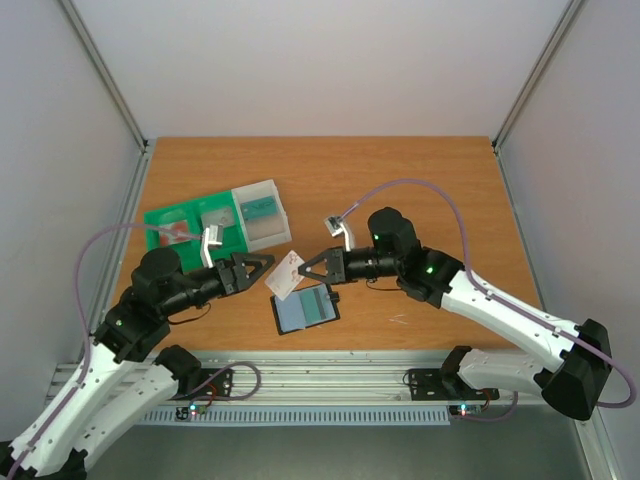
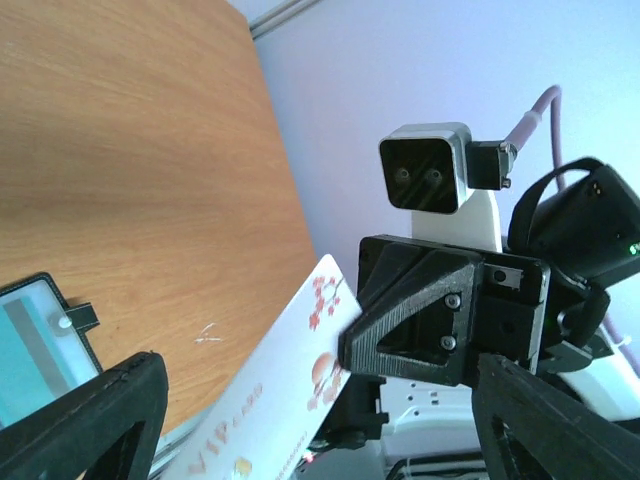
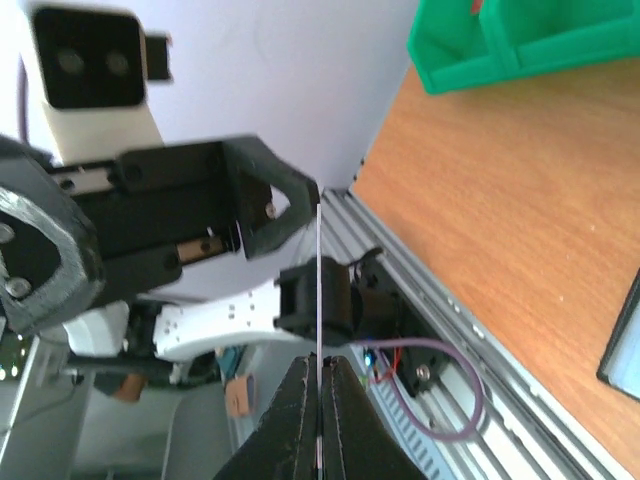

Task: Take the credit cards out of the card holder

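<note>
**Card pinched by the right gripper, left gripper wide open**

Top view: the right gripper [image 1: 303, 270] is closed on one end of a whitish card [image 1: 286, 273], holding it above the table [image 1: 420, 180]. The left gripper [image 1: 262, 266] faces it from the other side with its jaws spread wide. The holder [image 1: 305, 309] lies open on the table just nearer the arm bases, its inside pale blue-grey and teal. A green tray [image 1: 165, 215] and a clear box [image 1: 262, 213] sit beyond the left arm.

Left wrist view: this gripper's own fingers [image 2: 90, 420] stand far apart. The card, with red blotches, slants between them, and the right gripper grips its upper end. A corner of the holder [image 2: 35, 340] shows at the left.

Right wrist view: the card [image 3: 318, 300] is seen edge-on, a thin line clamped between closed fingers. The left gripper's jaws have not closed on it.
</note>
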Robot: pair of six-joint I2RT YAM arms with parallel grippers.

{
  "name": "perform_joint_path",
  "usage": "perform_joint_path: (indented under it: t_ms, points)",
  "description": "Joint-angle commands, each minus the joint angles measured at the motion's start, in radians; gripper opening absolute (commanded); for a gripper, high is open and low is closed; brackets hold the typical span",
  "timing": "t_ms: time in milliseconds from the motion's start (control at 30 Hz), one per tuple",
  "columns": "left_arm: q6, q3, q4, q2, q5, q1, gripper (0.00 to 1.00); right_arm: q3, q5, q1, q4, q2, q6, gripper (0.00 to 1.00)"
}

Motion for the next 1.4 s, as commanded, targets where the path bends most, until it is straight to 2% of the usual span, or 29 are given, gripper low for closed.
perform_joint_path:
  t_ms: [0,133,300,467,600,700,767,933,1067,1367]
  points:
    - [-0.108,-0.048,0.108,-0.042,-0.059,-0.004,0.85,-0.016,0.133,0.001,0.185,-0.036,0.164,0.01]
    - [-0.128,-0.081,0.116,-0.073,-0.084,-0.005,0.85,-0.037,0.207,0.001,0.244,-0.06,0.217,0.01]
    - [-0.216,-0.138,0.23,-0.096,-0.081,-0.006,0.81,-0.075,0.268,0.002,0.325,-0.084,0.275,0.01]
    - [-0.281,-0.177,0.363,-0.067,-0.051,-0.005,0.62,-0.106,0.34,0.002,0.356,-0.099,0.309,0.01]
    - [-0.322,-0.196,0.486,-0.024,-0.029,-0.005,0.56,-0.117,0.366,0.003,0.373,-0.097,0.337,0.01]
    - [-0.355,-0.202,0.523,0.004,-0.028,-0.004,0.41,-0.13,0.368,0.003,0.398,-0.093,0.362,0.01]
    - [-0.36,-0.193,0.511,0.021,-0.033,-0.005,0.35,-0.143,0.369,0.004,0.424,-0.094,0.383,0.01]
    - [-0.356,-0.185,0.51,0.034,-0.048,-0.004,0.3,-0.152,0.389,0.004,0.428,-0.1,0.399,0.01]
    - [-0.333,-0.16,0.447,0.041,-0.069,-0.005,0.3,-0.154,0.401,0.004,0.429,-0.1,0.402,0.01]
    - [-0.357,-0.185,0.496,0.051,-0.076,-0.005,0.22,-0.159,0.389,0.004,0.473,-0.062,0.43,0.01]
